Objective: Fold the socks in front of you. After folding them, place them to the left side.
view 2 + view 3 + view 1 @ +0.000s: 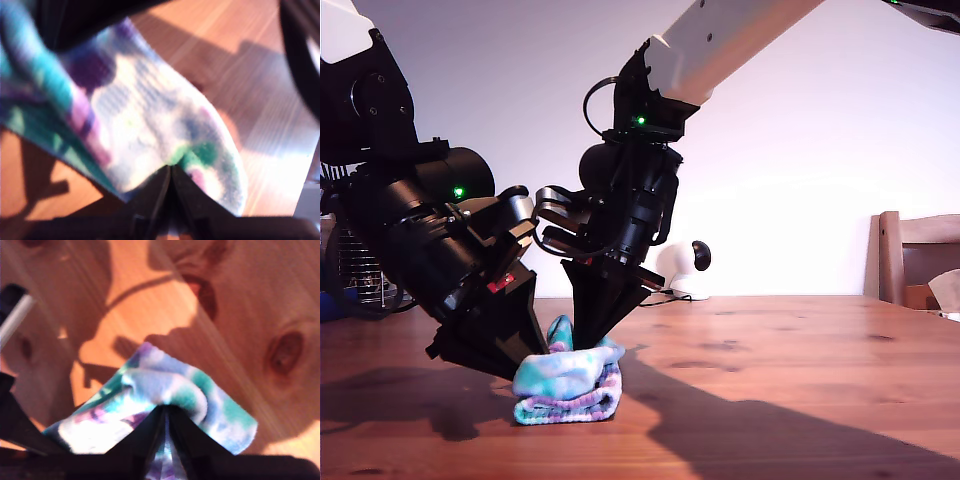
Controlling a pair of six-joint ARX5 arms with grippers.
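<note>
Right now both your claws are clamped on the socks [568,382], my first claw [169,170] and my second claw [165,410] alike; the folded bundle rests on the desk [770,400], directly beneath them, long axis running across the exterior view.

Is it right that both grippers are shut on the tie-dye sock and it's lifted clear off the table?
Not lifted. In the exterior view the folded sock lies on the wooden table, its lower edge on the wood. The rest holds: my first gripper and my second gripper are each pinched shut on the fabric, as both wrist views show.
</note>
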